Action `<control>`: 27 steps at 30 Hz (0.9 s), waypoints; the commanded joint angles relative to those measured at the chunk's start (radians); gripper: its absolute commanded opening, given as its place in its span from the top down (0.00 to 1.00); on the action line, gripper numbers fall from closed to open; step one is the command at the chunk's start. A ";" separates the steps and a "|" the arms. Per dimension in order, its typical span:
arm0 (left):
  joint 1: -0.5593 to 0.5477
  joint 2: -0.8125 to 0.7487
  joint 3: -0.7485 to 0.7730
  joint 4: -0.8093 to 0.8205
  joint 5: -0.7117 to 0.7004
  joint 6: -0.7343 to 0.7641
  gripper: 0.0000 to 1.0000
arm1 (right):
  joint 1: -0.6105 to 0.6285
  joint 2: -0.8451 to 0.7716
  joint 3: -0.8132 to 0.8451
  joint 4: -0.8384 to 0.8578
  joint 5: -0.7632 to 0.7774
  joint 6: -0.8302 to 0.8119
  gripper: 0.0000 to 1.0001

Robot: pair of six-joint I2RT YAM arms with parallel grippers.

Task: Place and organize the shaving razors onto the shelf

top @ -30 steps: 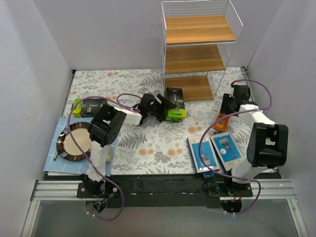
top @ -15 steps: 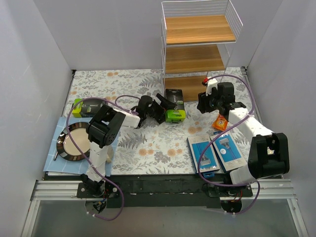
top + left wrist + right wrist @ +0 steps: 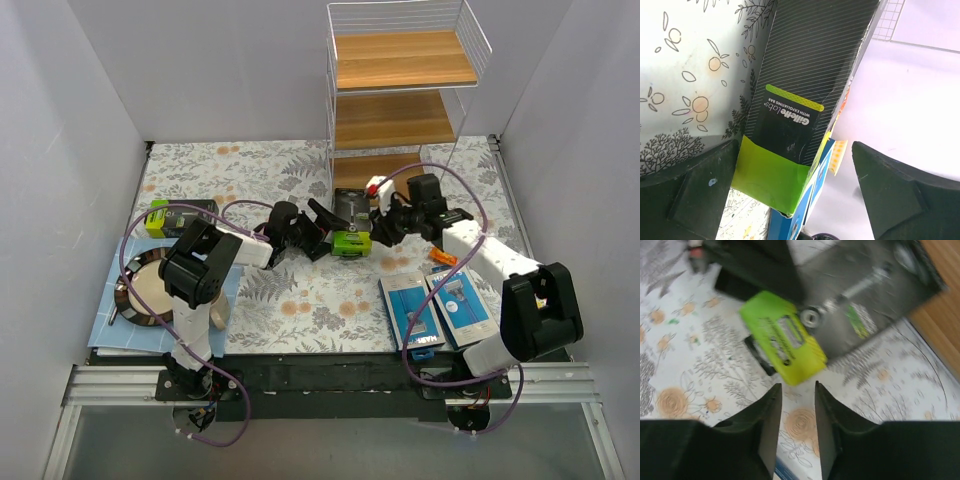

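Floral table [image 3: 250, 165], blue razor packs [image 3: 415, 312] apart from right end effector [image 3: 379, 228]

Tight at the foot of the shelf [image 3: 400, 60]: blocked across the mouth of the bottom board by a black-and-green Gillette pack [image 3: 352, 222] lying flat. Hemmed on its left by the wide-spread left gripper [image 3: 326, 230], on its right by the narrowly parted right gripper [image 3: 383, 222]. Open higher up, at the fronts of the middle and top boards. Crowded near right by an orange snack packet [image 3: 442, 255] and two blue razor packs [image 3: 415, 312]. Roomy over the floral cloth [image 3: 300, 300] centre-front and back left. Taken up far left by a green box [image 3: 178, 216] and a plate [image 3: 150, 290].
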 commanded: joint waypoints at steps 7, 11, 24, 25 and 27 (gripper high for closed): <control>0.004 -0.008 -0.039 -0.126 -0.047 0.053 0.02 | 0.121 0.060 0.008 -0.086 -0.097 -0.204 0.89; 0.004 -0.003 -0.035 -0.128 -0.049 0.048 0.02 | 0.144 0.077 -0.011 -0.095 -0.079 -0.241 0.89; 0.006 -0.021 -0.063 -0.160 -0.064 0.050 0.02 | 0.115 0.236 0.058 0.068 0.193 -0.146 0.92; 0.004 -0.026 -0.065 -0.161 -0.064 0.051 0.02 | 0.112 0.241 0.064 0.081 0.199 -0.144 0.93; 0.004 -0.029 -0.065 -0.169 -0.067 0.058 0.02 | 0.109 0.253 0.086 0.091 0.207 -0.143 0.93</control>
